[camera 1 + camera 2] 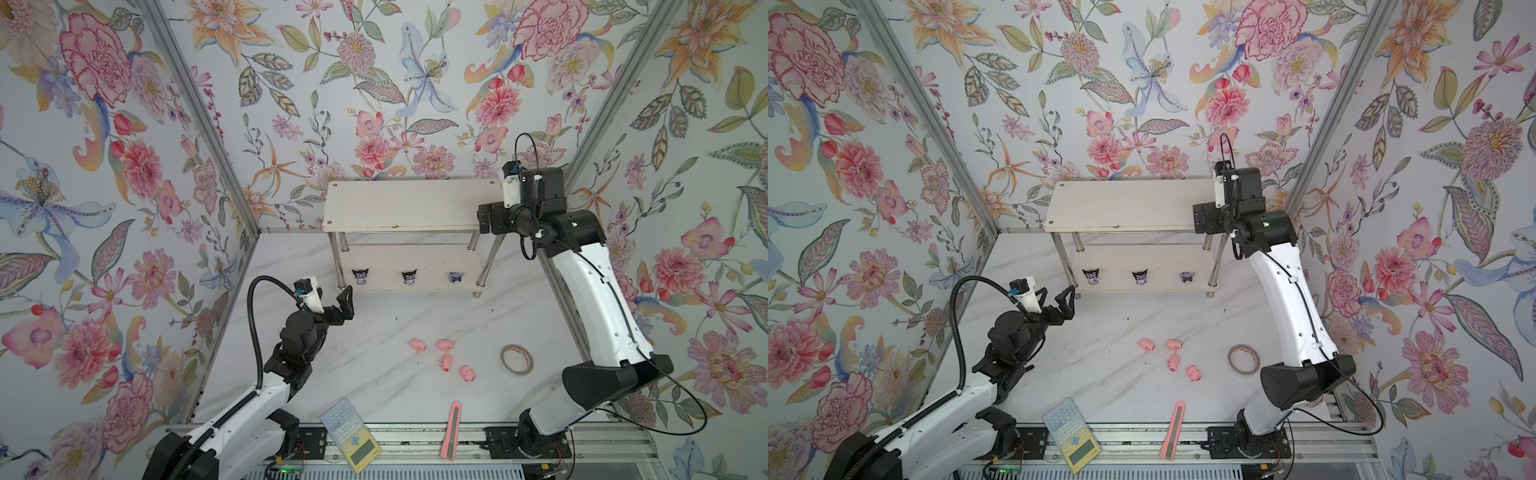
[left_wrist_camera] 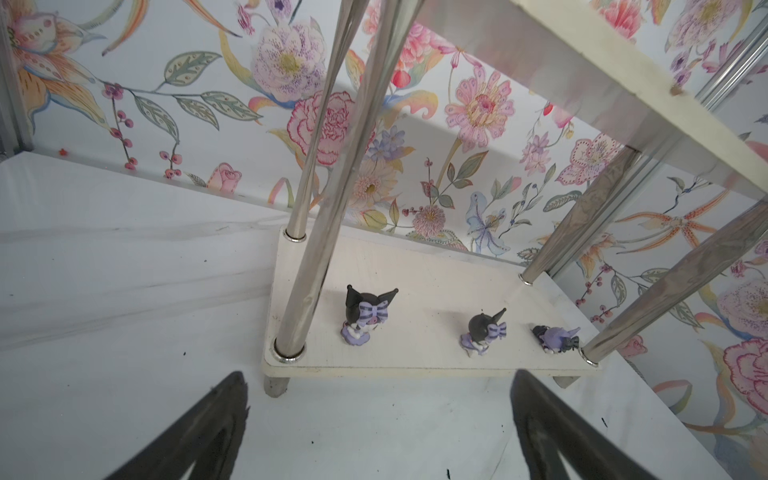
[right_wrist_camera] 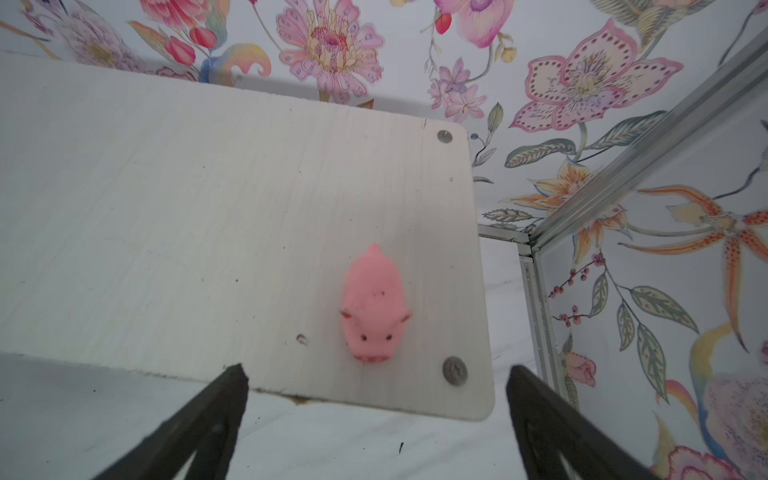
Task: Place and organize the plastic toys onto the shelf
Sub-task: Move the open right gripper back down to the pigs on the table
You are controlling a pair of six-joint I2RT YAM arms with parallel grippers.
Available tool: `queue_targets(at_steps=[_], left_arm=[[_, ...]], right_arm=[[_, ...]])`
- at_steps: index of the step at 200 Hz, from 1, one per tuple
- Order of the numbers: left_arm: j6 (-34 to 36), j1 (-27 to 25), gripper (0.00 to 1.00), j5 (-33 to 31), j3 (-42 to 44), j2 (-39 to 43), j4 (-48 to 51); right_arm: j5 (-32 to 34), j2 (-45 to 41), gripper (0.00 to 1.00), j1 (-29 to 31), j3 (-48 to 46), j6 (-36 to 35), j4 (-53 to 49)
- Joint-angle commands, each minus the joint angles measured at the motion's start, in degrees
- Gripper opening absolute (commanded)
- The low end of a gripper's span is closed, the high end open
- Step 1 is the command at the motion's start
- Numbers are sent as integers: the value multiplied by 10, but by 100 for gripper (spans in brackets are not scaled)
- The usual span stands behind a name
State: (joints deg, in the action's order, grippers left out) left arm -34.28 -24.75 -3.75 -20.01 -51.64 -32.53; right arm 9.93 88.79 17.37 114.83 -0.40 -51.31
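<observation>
Shelf (image 1: pixel 407 203), apparently sorted by kind: three black-and-purple figurines (image 2: pixel 484 330) spaced in a row on the lower board, one pig (image 3: pixel 374 307) near the upper board's corner, four pigs (image 1: pixel 446 362) loose on the table (image 1: pixel 374 324); left fingers (image 2: pixel 216 419) and right fingers (image 3: pixel 216 415) wide, empty.

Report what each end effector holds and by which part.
Nothing is held. The left end effector and right end effector are open; the pig stands free on the shelf.

text: none legible | calculator (image 1: pixel 350 434) keys: too small to read
</observation>
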Motion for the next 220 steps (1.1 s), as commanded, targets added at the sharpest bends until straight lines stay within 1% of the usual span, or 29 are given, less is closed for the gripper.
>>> queue_targets(at_steps=[1,15,30,38,47,62,80,93,104,110,118,129,138,145,147,152,163,174,188,198,205,209,212,220], left_arm=[[33,-2,99,-30,10,37,5],[43,-1,99,-30,12,52,4],[53,-1,99,-25,11,57,3],[55,-2,99,-24,9,54,5],[55,-1,99,-20,5,49,8],[52,0,99,-8,0,37,9],[41,-1,99,9,1,22,4],[30,0,100,19,5,12,-5],[18,-1,99,25,11,4,-11],[13,-1,99,30,13,0,-14],[8,-1,99,35,17,-5,-15],[6,-4,99,45,20,-12,-15],[7,-6,99,51,21,-16,-9],[7,-11,99,49,23,-20,-2],[8,-13,99,48,23,-21,0],[8,-17,99,43,24,-22,4],[6,-24,98,36,28,-25,5],[3,-32,96,30,31,-28,3],[-2,-38,94,24,33,-33,6],[-5,-39,94,23,35,-36,8],[-7,-38,94,23,35,-39,8],[-8,-39,94,21,35,-40,7],[-9,-39,94,21,35,-40,7],[-10,-39,94,20,34,-42,7]], right_arm=[[18,-90,99,6,-77,30,49],[13,-156,99,10,-167,50,105],[-28,-232,99,18,-276,66,185],[-38,-270,99,24,-327,81,228],[-48,-299,99,29,-363,97,253],[-38,-327,99,36,-399,141,273],[-105,-347,99,42,-435,113,280],[-180,-365,99,45,-485,77,309],[-195,-376,99,51,-533,76,331],[-185,-379,99,60,-557,86,338],[-152,-378,99,78,-581,99,332],[-116,-377,99,118,-614,81,324],[-54,-383,99,168,-645,84,331],[-34,-389,99,192,-676,77,352],[-29,-390,99,214,-685,75,359],[-14,-395,99,243,-703,75,376],[38,-395,99,290,-739,101,398],[56,-380,99,319,-753,119,396],[69,-351,100,356,-766,121,391],[56,-323,88,373,-770,111,390],[41,-301,77,381,-770,112,386],[33,-289,65,383,-769,113,383],[28,-279,52,385,-769,117,384],[7,-254,29,385,-770,124,386]])
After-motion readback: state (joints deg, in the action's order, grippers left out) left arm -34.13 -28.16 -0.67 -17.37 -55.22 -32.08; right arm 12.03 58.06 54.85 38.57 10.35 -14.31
